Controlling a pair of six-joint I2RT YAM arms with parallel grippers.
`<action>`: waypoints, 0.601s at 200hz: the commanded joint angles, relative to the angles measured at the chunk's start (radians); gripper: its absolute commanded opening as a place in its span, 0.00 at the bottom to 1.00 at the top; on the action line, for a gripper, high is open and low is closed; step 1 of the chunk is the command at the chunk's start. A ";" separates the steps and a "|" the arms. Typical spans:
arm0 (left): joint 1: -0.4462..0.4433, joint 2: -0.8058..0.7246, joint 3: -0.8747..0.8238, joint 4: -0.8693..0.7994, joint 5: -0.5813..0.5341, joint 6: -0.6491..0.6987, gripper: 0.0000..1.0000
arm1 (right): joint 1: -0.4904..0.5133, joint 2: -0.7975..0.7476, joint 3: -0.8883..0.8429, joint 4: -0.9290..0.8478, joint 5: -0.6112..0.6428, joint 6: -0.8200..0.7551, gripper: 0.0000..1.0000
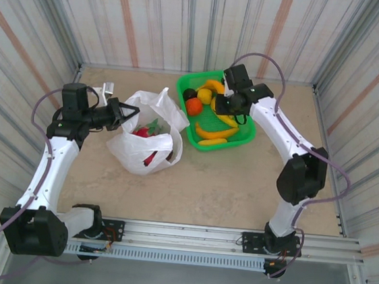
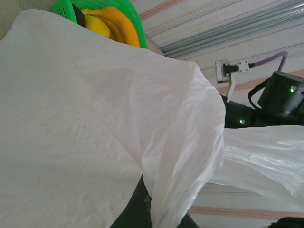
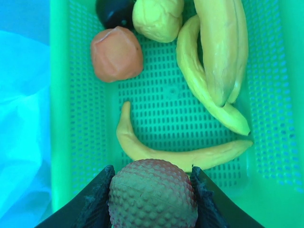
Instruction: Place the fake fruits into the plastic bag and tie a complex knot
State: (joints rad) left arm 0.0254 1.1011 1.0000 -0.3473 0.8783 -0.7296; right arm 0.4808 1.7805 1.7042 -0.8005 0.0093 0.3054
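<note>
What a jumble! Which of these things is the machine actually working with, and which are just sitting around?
Part of the job: plastic bag; red fruits already inside it; bumpy red fruit; bananas; orange fruit; round yellow fruit; dark fruit.

Just there: green basket holding the loose fruit.

The white, crinkled plastic bag (image 1: 129, 150) lies open left of centre on the table (image 1: 225, 186), red pieces (image 1: 143, 132) inside. Yellow bananas (image 1: 214, 132), an orange fruit (image 1: 193, 106) and a dark purple piece (image 1: 190, 94) lie in the green basket (image 3: 59, 118) near the far edge; the right gripper (image 3: 151, 183) clamps a bumpy pinkish-red fruit (image 3: 152, 199).
</note>
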 commanded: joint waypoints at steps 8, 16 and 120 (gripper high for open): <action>0.006 0.004 0.015 -0.009 0.002 0.013 0.00 | 0.021 -0.150 -0.130 0.081 -0.107 0.094 0.36; 0.005 0.002 0.015 -0.009 0.003 0.011 0.00 | 0.026 -0.192 -0.171 0.114 -0.145 0.122 0.35; 0.005 0.015 0.017 -0.001 0.014 0.011 0.00 | 0.187 -0.535 -0.536 0.358 -0.242 0.388 0.34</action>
State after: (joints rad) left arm 0.0254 1.1099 1.0000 -0.3473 0.8795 -0.7300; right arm 0.6281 1.2682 1.2053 -0.5163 -0.2230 0.6128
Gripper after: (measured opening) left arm 0.043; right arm 0.406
